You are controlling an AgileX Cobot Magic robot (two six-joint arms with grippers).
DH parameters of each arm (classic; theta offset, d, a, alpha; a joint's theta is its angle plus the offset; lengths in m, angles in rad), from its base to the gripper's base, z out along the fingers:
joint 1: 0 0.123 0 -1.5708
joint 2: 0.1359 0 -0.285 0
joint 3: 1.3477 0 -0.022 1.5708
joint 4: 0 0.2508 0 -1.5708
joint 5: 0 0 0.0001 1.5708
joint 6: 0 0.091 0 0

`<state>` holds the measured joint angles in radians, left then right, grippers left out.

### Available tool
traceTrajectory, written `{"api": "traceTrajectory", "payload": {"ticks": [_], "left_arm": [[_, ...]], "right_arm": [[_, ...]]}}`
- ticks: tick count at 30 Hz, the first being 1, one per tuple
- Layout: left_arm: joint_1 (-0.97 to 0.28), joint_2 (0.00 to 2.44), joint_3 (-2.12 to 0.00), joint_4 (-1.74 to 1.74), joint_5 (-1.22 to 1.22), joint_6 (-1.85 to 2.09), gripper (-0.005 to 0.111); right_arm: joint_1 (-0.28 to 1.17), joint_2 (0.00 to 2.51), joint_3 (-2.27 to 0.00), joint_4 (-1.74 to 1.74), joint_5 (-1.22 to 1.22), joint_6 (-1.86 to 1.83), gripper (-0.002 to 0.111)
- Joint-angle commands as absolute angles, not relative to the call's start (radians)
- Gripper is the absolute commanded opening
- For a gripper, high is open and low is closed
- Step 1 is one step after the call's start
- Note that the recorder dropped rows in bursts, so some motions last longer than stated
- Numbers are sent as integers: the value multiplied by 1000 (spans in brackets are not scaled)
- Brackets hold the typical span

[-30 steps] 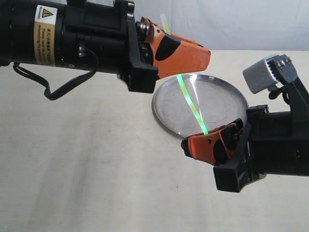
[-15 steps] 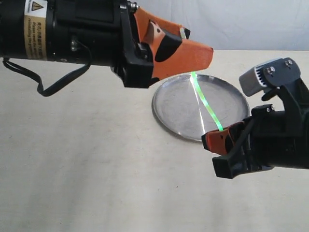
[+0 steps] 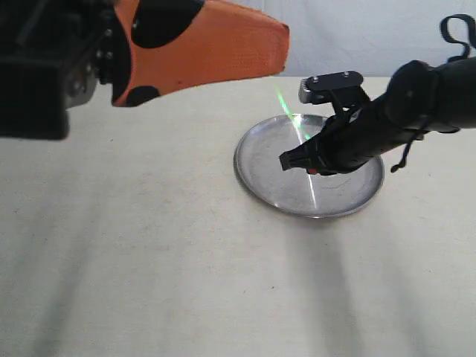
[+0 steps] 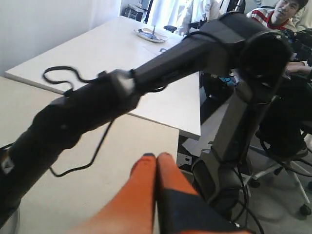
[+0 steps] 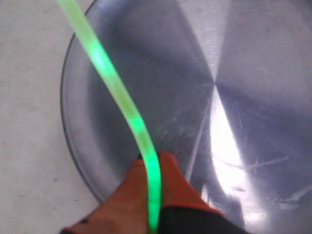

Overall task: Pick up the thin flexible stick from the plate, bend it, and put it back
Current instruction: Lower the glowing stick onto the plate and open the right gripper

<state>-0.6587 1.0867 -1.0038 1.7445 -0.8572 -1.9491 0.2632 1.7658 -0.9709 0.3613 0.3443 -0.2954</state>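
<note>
So the right gripper (image 5: 152, 158) is out over the plate (image 5: 253, 73) with its orange fingers pinched tight on one end of the thin flexible stick (image 5: 117, 90). In the right wrist view the bright yellow-green strip comes out from between the fingertips and curves away in a smooth arc, above the plate and out past its rim over the pale table (image 5: 29, 97). In the exterior view the same right gripper (image 3: 297, 160) sits above the middle of the silver plate (image 3: 249, 186), and the stick (image 3: 285, 108) pokes up from behind it, slanting toward the left. A white glare streak (image 3: 314, 193) runs across the plate's near half. The left gripper (image 3: 275, 44) is up high and really close to the camera, well above the table (image 3: 149, 260). In the left wrist view the left gripper (image 4: 156, 158) has its two fingers pressed together. Honestly can't tell if the stick's far end reaches it or not.
</note>
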Motion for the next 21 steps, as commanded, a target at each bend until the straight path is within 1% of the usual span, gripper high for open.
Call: {"api": "traceTrajectory", "payload": {"ticks": [1, 4, 5, 6, 7, 9, 11, 12, 16, 17, 19, 21], "left_arm": [[-660, 1027, -1007, 1744, -868, -1960, 0], [-660, 1013, -1001, 1744, -848, -1947, 0], [-660, 1013, -997, 1744, -834, -1940, 0], [-660, 1013, -988, 1744, -811, -1921, 0], [-660, 1013, -983, 1744, -795, -1917, 0], [-660, 1013, -984, 1744, -772, -1917, 0], [-660, 1013, -984, 1744, -747, -1905, 0], [-660, 1013, -984, 1744, -734, -1901, 0], [-660, 1013, -984, 1744, -706, -1901, 0], [-660, 1013, -984, 1744, -696, -1901, 0], [-660, 1013, -984, 1744, -689, -1901, 0], [-660, 1013, -984, 1744, -675, -1901, 0]], "right_arm": [[256, 1920, -1110, 141, 452, -143, -1], [256, 1984, -1164, -157, 529, 91, 0], [256, 1986, -1164, -195, 527, 114, 5], [256, 1984, -1164, -197, 527, 116, 15], [256, 1981, -1164, -195, 527, 118, 21], [256, 1975, -1164, -195, 527, 134, 37], [256, 1966, -1164, -176, 527, 134, 50], [256, 1957, -1164, -166, 531, 134, 54], [256, 1904, -1164, -143, 604, 134, 55], [256, 1880, -1164, -145, 626, 134, 53], [256, 1822, -1157, -145, 647, 134, 43], [256, 1738, -1136, -145, 644, 134, 28]]}}
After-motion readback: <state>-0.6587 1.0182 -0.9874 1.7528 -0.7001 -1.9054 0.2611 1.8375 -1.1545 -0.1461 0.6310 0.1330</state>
